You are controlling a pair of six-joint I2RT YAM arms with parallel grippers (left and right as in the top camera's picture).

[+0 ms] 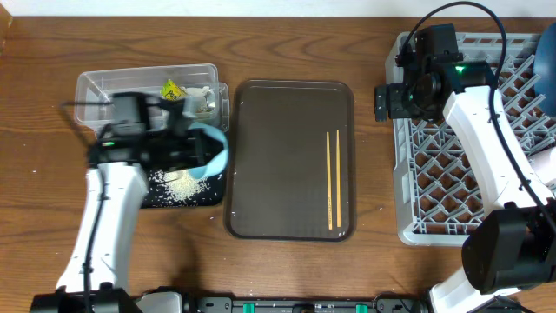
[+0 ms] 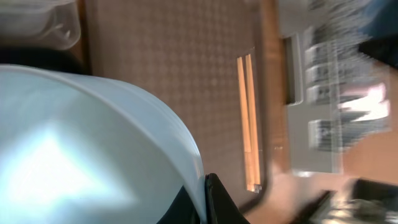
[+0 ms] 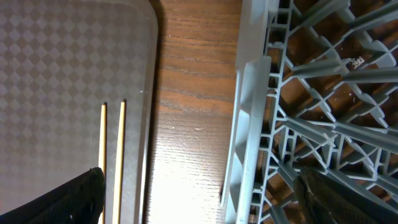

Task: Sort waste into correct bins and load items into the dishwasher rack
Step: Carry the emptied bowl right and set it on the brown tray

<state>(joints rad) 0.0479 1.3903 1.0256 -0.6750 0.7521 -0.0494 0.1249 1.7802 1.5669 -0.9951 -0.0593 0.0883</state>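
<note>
Pale blue bowl [image 1: 211, 149] tipped on edge above shallow black tray [image 1: 213, 196] strewn with white rice grains [image 1: 178, 183]. Crumpled yellow-green wrapper [image 1: 170, 89] in clear tub [image 1: 95, 87]. Two wooden chopsticks [image 1: 334, 178] parallel on brown tray [image 1: 278, 156]. Grey lattice rack [image 1: 434, 174] far right, dark blue dish [image 1: 547, 61] at its edge.

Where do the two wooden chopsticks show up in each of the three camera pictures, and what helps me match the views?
Overhead: the chopsticks lie side by side on the right part of the brown serving tray.
Left wrist: chopsticks right of centre, running top to bottom.
Right wrist: chopsticks lower left, reaching the bottom edge.
Shared landmark: the brown serving tray under them, seen in all three views.
</note>
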